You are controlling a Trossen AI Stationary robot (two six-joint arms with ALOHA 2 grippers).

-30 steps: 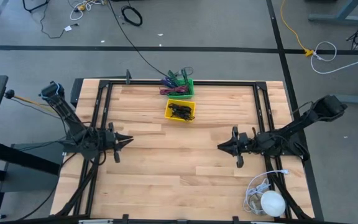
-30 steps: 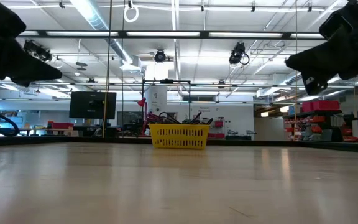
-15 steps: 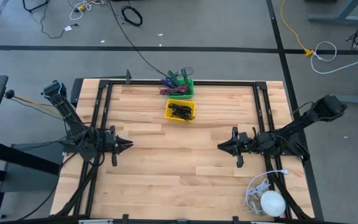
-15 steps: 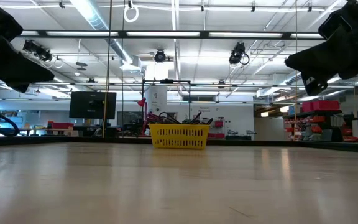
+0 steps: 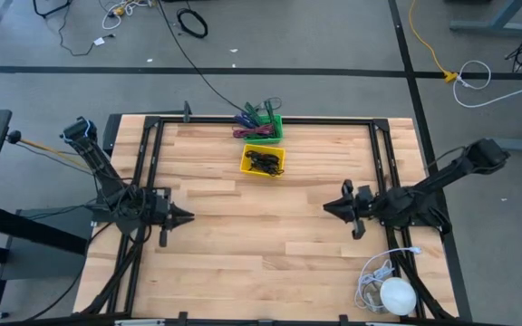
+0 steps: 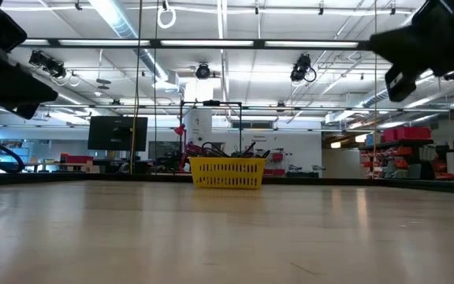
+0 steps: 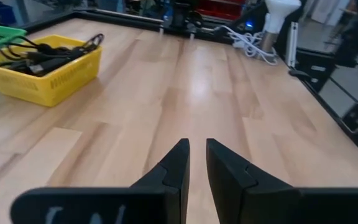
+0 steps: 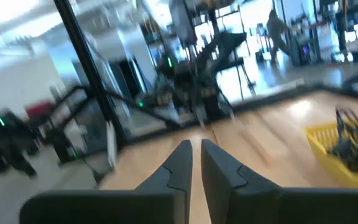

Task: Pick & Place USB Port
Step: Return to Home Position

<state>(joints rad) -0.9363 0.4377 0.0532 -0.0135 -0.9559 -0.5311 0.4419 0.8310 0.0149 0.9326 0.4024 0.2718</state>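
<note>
A yellow basket (image 5: 265,161) of dark cables stands near the middle of the table's far edge; it also shows in the left wrist view (image 7: 42,71), the low view (image 6: 227,172) and the right wrist view (image 8: 347,146). No single USB part can be told apart among the cables. My left gripper (image 5: 191,216) (image 7: 196,144) hovers slightly open over bare wood on the table's left half, pointing right. My right gripper (image 5: 325,206) (image 8: 196,146) hovers shut on the right half, pointing left. Both are above the table and well short of the basket.
A green basket (image 5: 268,127) of coloured cables sits at the far edge, right behind the yellow one. A white round object with a coiled white cable (image 5: 395,294) lies at the near right corner. A black frame (image 5: 243,119) rims the table. Bare wood lies between the grippers.
My left gripper has drifted a little toward the table's near edge. My right gripper has drawn back slightly toward the right and far edges and risen. Nothing on the table has moved.
</note>
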